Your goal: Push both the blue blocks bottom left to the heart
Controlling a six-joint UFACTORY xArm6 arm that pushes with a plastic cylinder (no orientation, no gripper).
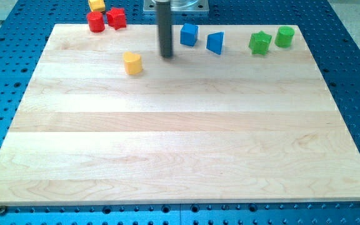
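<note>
1. While the task is not yet begun, both blue blocks are seen near the view's top: a blue cube (189, 34) and, just beside it to the view's right, a blue triangular block (215, 42).
2. The yellow heart (132, 63) is found lower and to the view's left of them.
3. My tip (167, 56) is placed between the heart and the cube, touching neither.
4. No end effector is fitted, so nothing is grasped; only pushing is possible.
5. The blocks are judged light, rigid and easily slid or spun; contact on their upper-right faces, through the centre, is advised.
6. No containers are present on the desk (180, 150).
</note>
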